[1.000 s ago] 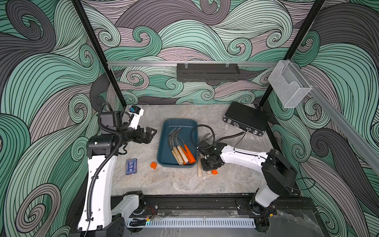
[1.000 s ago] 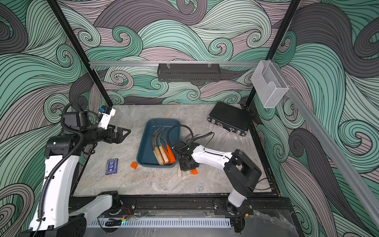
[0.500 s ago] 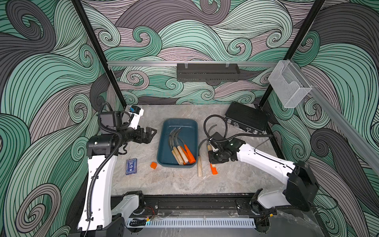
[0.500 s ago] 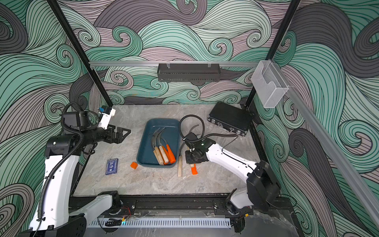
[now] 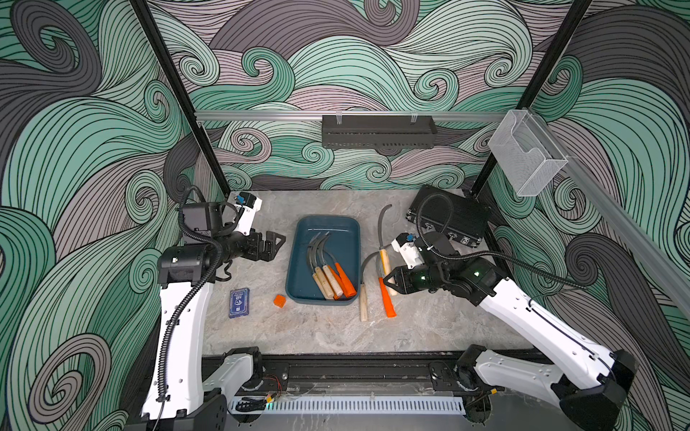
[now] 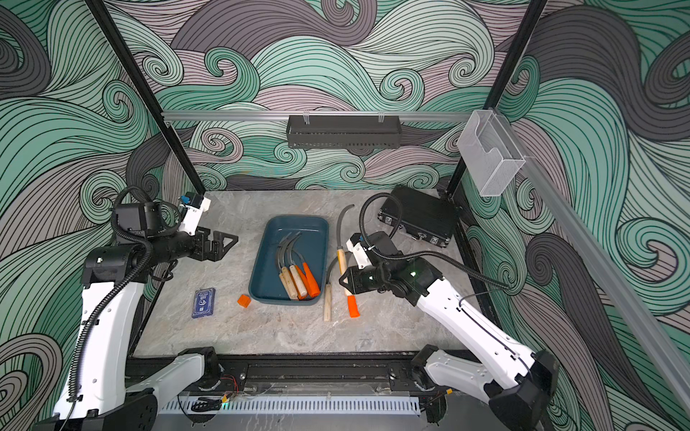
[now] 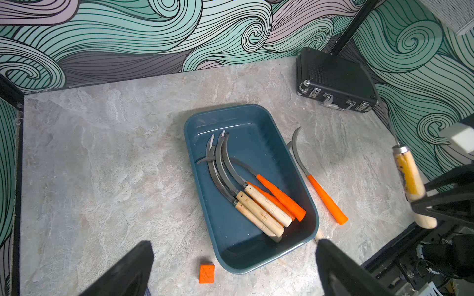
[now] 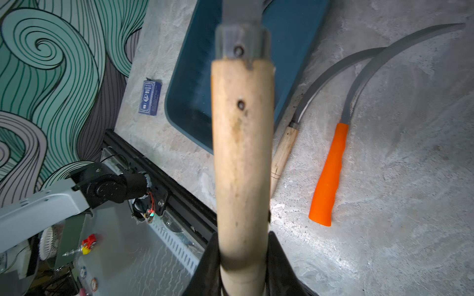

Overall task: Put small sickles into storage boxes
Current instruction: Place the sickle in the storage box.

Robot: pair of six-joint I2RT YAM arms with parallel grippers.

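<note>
Table (image 5: 298,336): tray (image 5: 295,261), wood sickle (image 5: 363,306), orange sickle (image 5: 388,304), case (image 5: 466,224), box (image 5: 239,302), cube (image 5: 279,300).

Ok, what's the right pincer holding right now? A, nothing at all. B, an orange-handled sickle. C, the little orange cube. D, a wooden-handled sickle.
D: the right pincer is clamped on the wooden-handled sickle, gripping its pale handle, while the orange-handled sickle lies loose on the table.
</note>
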